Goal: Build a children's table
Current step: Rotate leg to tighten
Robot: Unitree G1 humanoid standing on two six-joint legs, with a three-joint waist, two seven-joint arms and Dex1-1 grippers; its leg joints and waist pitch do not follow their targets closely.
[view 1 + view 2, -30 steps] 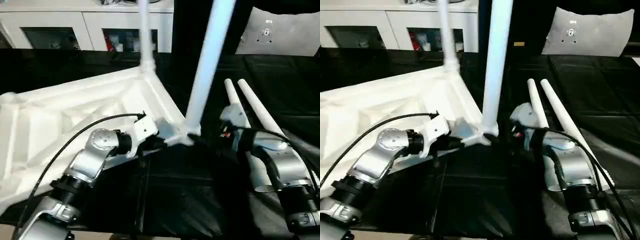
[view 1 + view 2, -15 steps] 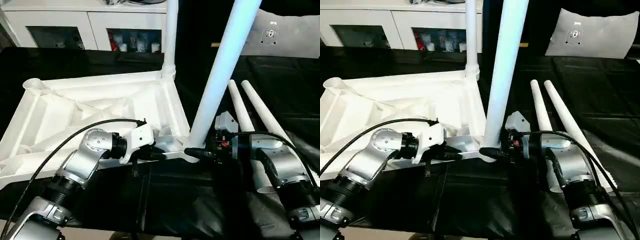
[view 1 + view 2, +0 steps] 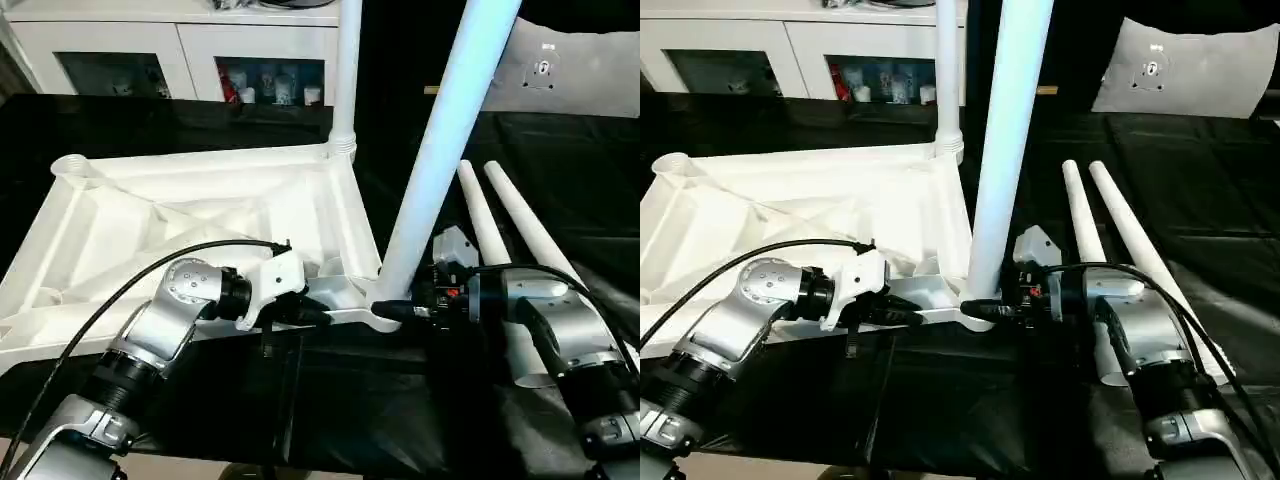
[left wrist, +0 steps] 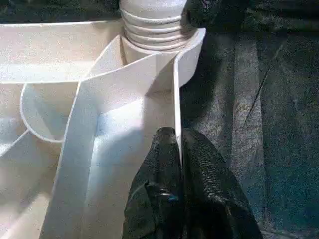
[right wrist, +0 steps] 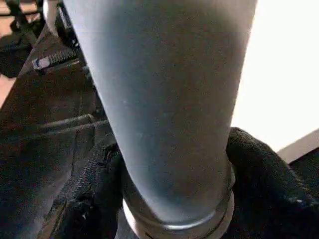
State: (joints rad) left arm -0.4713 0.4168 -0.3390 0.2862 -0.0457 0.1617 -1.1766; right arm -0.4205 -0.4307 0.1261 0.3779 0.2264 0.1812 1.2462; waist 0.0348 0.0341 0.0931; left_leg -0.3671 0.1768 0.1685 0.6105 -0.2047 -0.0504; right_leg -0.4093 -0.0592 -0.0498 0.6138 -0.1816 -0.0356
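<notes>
Tabletop [image 3: 190, 215], all white plastic, lies upside down on a black cloth [image 3: 360, 400], its ribbed underside facing up with diagonal ribs crossing between the raised rim walls. Two legs already stand in corner sockets: the far leg [image 3: 346, 70] rises at the back corner, and the near leg [image 3: 440, 150], a long tapered tube, leans slightly from the front corner nearest the robot. Two loose legs [image 3: 505, 215] lie side by side on the cloth to the right, touching or almost touching each other.

From the head views the left gripper [image 3: 315, 312] reaches in along the near rim, but only the left wrist view shows how it grips: both black fingers [image 4: 167, 164] are pinched tight on the thin upright rim wall, one on each side, just short of the ringed collar of the near leg. The right gripper [image 3: 985, 311] sits at the foot of that leg; the right wrist view shows its textured black fingers [image 5: 264, 174] hugging either side of the smooth tube just above the flared collar, so it stands partly open around the leg.

Beyond the cloth stands a white cabinet [image 3: 190, 50] with glass doors and small colourful items inside. A grey-white cushion-like panel [image 3: 1185, 65] lies at the far right.
</notes>
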